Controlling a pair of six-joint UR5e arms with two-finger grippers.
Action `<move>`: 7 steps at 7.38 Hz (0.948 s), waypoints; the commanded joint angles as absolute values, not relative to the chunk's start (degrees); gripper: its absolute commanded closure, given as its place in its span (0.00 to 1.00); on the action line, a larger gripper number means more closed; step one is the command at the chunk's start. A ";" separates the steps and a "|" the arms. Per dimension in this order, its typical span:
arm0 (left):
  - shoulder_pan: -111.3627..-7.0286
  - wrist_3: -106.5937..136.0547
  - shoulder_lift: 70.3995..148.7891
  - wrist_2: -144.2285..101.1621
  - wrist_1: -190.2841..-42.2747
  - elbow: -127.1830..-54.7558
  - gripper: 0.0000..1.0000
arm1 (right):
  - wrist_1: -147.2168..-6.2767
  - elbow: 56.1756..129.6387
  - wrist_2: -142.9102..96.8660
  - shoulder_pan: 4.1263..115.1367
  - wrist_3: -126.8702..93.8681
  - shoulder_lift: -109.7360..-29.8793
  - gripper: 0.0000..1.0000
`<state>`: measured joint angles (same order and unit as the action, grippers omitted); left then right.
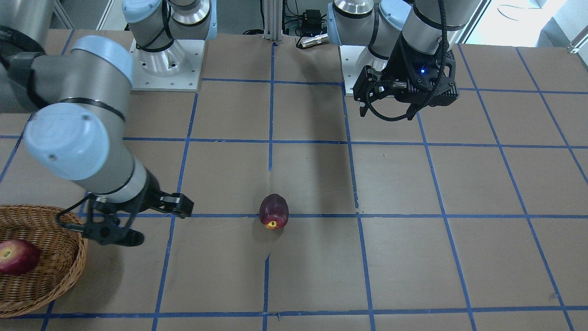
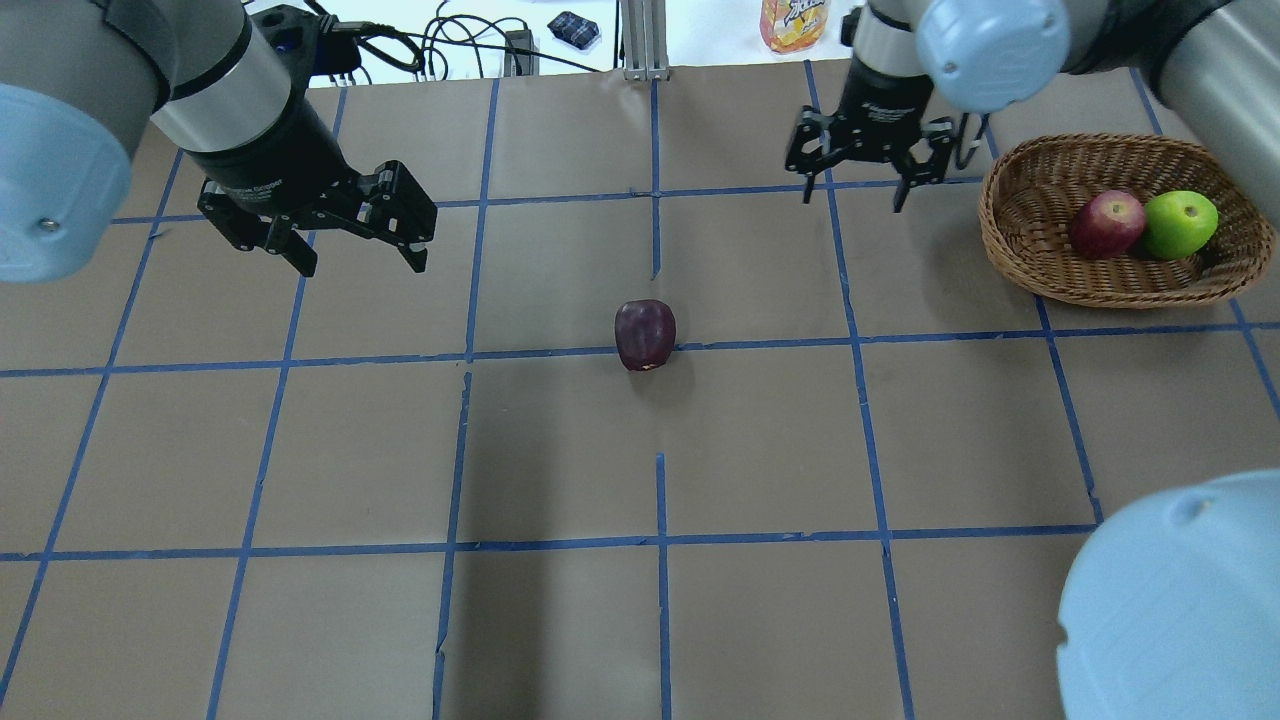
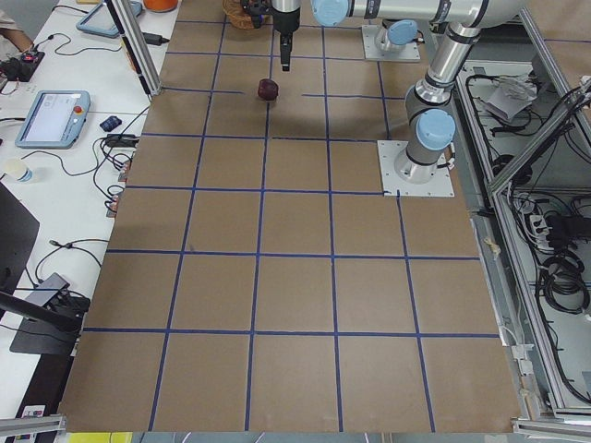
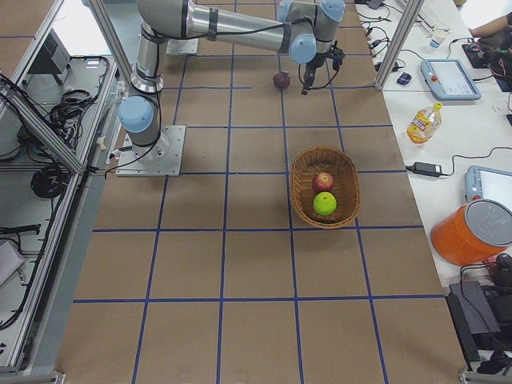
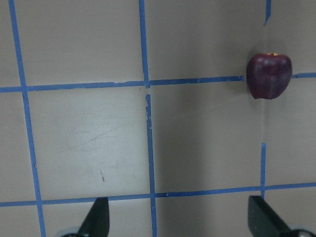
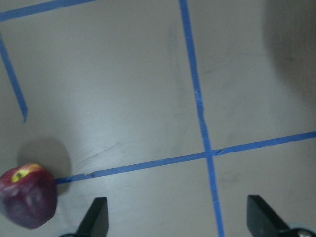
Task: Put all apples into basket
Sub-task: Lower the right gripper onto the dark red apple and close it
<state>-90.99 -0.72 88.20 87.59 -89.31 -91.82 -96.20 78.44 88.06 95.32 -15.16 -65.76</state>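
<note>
A dark maroon apple (image 2: 645,335) lies alone on the brown table near its middle, and shows in the front view (image 1: 274,211) too. The wicker basket (image 2: 1020,170) stands at the far right and holds a lighter red apple (image 2: 1108,223) and a lime-green apple (image 2: 1180,224). My left gripper (image 2: 360,262) is open and empty, above the table well to the left of the maroon apple; its wrist view shows that apple (image 5: 269,75) at the upper right. My right gripper (image 2: 851,200) is open and empty, between the maroon apple and the basket; its wrist view shows the apple (image 6: 27,197) at the lower left.
Blue tape lines divide the table into squares. An orange drink bottle (image 2: 795,20) and cables lie beyond the far edge. The basket (image 1: 69,276) sits at the lower left in the front view. Both arm bases stand on plates at the robot's side.
</note>
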 commanded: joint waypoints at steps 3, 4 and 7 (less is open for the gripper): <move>-90.88 -0.79 88.33 87.54 -89.03 -91.85 0.00 | -106.23 78.57 86.57 107.82 -23.62 -58.38 0.00; -90.88 -0.79 88.33 87.54 -89.03 -91.85 0.00 | -106.61 78.66 86.57 108.54 -23.73 -56.71 0.00; -90.88 -0.79 88.50 87.54 -89.03 -91.85 0.00 | -106.61 79.62 83.06 109.42 -24.43 -55.38 0.00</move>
<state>-90.88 -0.79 88.45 87.54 -89.01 -91.84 -106.54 78.97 83.57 109.24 -24.20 -55.98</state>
